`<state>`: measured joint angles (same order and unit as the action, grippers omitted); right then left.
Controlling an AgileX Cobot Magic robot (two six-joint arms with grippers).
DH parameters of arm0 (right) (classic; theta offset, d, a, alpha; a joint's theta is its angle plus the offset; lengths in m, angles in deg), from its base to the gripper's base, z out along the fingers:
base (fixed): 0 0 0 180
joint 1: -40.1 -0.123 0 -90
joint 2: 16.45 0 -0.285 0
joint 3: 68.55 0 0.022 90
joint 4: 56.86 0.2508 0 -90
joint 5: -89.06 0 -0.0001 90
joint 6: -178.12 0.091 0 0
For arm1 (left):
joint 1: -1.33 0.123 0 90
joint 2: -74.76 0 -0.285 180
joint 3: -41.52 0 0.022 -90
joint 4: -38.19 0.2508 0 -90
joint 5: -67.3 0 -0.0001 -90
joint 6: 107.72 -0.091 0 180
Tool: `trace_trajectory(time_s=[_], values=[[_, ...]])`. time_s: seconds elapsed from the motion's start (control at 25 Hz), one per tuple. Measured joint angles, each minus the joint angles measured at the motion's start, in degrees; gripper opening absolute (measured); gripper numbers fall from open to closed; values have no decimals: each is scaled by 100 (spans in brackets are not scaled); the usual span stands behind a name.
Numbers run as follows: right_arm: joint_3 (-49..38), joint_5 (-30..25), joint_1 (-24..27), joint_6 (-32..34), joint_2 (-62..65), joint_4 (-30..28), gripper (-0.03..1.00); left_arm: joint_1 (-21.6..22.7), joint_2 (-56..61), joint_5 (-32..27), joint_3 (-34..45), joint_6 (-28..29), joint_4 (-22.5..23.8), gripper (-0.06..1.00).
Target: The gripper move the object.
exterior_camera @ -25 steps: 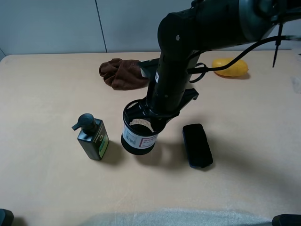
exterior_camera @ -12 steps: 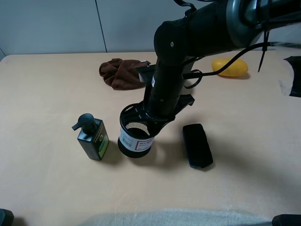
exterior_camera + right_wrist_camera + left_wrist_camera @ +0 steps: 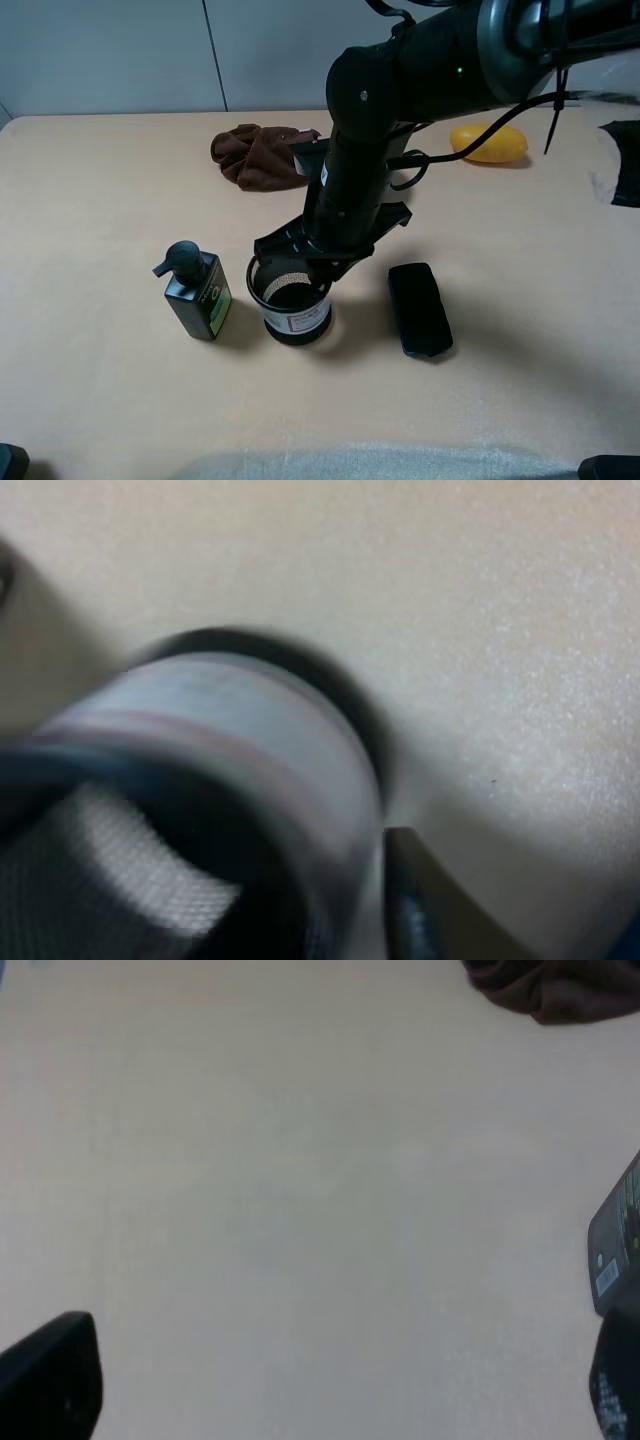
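The object, a black mesh pen cup (image 3: pixel 292 308) with a white-and-red label, stands upright on the tan table (image 3: pixel 100 200), between a pump bottle and a flat black case. My right gripper (image 3: pixel 298 258) hangs straight over the cup's rim with its jaws parted, one on each side of the near wall. In the right wrist view the cup (image 3: pixel 230 760) is blurred, and one dark fingertip (image 3: pixel 408 905) shows just beside its wall. My left gripper (image 3: pixel 330 1390) is open over bare table, with only its two dark fingertips at the picture's edges.
A dark green pump bottle (image 3: pixel 195 292) stands just left of the cup; its label (image 3: pixel 618 1245) also shows in the left wrist view. A flat black case (image 3: pixel 419 308) lies to the right. A brown cloth (image 3: pixel 258 155) and a yellow object (image 3: pixel 489 143) lie farther back.
The cup hung tilted from my right gripper; it has come down and now stands upright on the table. The right jaws have parted.
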<state>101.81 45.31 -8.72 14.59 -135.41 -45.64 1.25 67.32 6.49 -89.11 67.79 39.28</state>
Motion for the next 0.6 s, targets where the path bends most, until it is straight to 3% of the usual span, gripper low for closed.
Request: trace_trajectory(time_s=[0.24,0.6], values=[[0,0,0,0,0,0,47,0,0,0,0,0,0,99],[0,11,0,0,0,0,51,0,0,0,0,0,0,99]])
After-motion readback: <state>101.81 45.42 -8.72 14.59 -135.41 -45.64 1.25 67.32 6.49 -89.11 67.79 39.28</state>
